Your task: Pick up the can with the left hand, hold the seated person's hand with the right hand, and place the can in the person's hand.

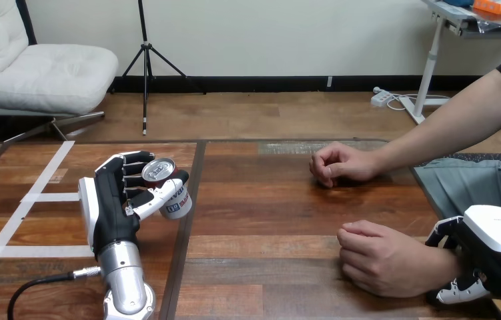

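At the centre left of the frame the left hand (111, 207) grasps the can (171, 190), fingers behind it and thumb across its front; the can leans a little, its top facing up, over the wooden table (267, 200). In the lower right corner the right hand (494, 250) clasps the person's wrist (444, 267), fingers above and below it. The person's hand (384, 257) rests there loosely curled, knuckles up. The person's other hand (337, 163) lies closed at the upper right of the table, well apart from the can
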Robot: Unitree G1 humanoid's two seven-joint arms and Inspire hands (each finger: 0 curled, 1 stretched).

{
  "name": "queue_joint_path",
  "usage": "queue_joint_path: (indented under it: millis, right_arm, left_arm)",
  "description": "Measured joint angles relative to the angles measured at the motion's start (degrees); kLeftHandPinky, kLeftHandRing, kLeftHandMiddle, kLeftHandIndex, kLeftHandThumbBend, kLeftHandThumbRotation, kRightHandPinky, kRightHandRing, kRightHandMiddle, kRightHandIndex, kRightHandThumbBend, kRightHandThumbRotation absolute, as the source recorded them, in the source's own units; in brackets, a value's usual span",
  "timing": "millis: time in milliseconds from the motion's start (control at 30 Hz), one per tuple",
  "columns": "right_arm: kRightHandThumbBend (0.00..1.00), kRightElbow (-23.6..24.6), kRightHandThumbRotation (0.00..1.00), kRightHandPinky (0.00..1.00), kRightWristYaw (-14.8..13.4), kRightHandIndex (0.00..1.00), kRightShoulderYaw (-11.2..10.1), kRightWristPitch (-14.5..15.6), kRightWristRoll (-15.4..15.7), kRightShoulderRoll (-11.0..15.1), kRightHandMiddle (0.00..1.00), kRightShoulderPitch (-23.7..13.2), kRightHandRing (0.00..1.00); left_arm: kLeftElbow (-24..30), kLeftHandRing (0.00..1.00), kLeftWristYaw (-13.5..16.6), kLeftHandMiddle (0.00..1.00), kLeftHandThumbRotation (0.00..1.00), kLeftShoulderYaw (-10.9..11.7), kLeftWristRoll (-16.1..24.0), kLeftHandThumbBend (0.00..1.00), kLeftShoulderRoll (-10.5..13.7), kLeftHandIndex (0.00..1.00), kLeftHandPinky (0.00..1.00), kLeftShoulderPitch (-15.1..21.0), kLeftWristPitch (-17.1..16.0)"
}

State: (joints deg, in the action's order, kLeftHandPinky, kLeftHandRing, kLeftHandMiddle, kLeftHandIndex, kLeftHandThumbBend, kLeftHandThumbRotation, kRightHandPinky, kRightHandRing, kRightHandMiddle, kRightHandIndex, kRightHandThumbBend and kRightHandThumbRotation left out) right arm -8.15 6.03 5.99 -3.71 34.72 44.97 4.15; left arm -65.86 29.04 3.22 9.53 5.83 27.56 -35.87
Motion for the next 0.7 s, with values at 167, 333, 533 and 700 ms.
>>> queue_joint_path:
  millis: [167,333,533,700]
  right_arm:
    - [0.73,-0.11,0.00,0.39,-0.03,0.57,0.04,-0.02,0.00,0.00,0.55,-0.01,0.49]
    - [0.75,-0.34,0.00,0.39,-0.24,0.56,0.05,-0.04,-0.03,-0.01,0.54,-0.02,0.48]
    - [0.73,-0.64,0.00,0.38,-0.49,0.55,0.05,-0.12,-0.18,-0.12,0.53,-0.05,0.46]
    - [0.73,-0.71,0.00,0.38,-0.51,0.56,0.05,-0.12,-0.33,-0.16,0.53,-0.07,0.46]
  left_arm:
    - [0.00,0.51,-0.08,0.53,0.00,0.04,-0.09,0.65,0.00,0.53,0.44,0.00,0.00]
    - [0.01,0.51,-0.07,0.53,0.00,0.03,-0.07,0.65,0.00,0.53,0.44,0.00,0.00]
    - [0.03,0.51,-0.07,0.53,0.00,0.02,-0.06,0.65,0.00,0.53,0.44,0.00,0.00]
    - [0.04,0.51,-0.10,0.53,0.00,0.04,-0.09,0.65,0.00,0.53,0.44,0.00,0.00]
